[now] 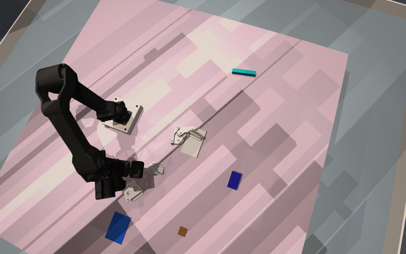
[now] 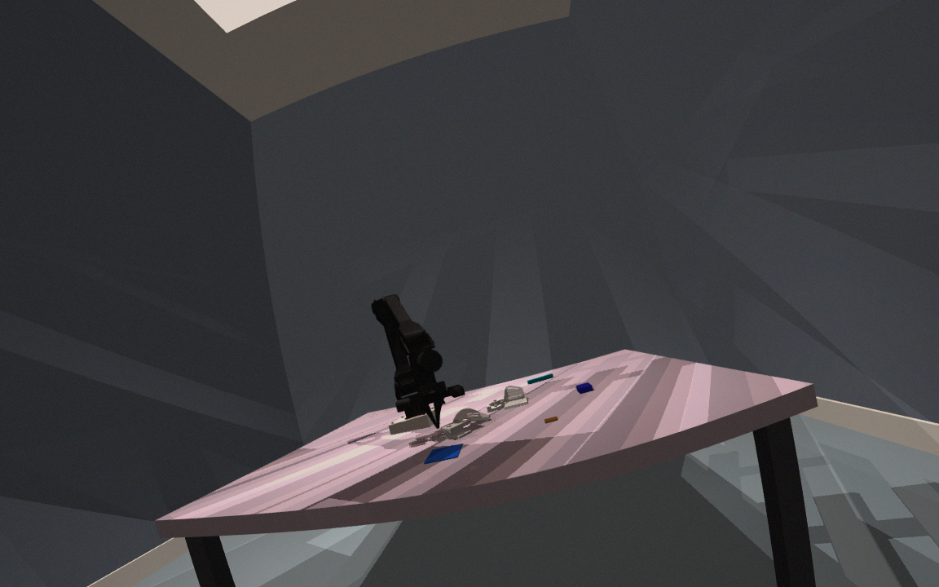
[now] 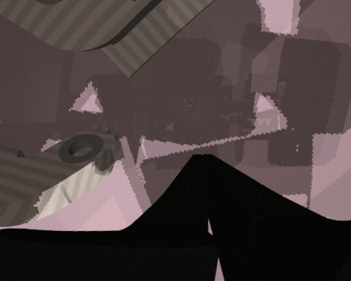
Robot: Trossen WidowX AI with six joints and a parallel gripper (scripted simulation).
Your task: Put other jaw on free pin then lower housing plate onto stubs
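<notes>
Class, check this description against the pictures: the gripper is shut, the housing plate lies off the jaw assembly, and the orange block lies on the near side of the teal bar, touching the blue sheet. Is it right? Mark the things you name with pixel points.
Not quite: the orange block (image 1: 182,231) (image 2: 551,419) stands apart from the blue sheet (image 1: 118,227) (image 2: 443,454), as the top view shows. The rest stands.

The top view hides the gripper's fingertips beneath the black arm (image 1: 84,157); the wrist view crops the housing plate (image 3: 66,27) at the top and what seems the loose jaw (image 3: 23,176) at left.
</notes>
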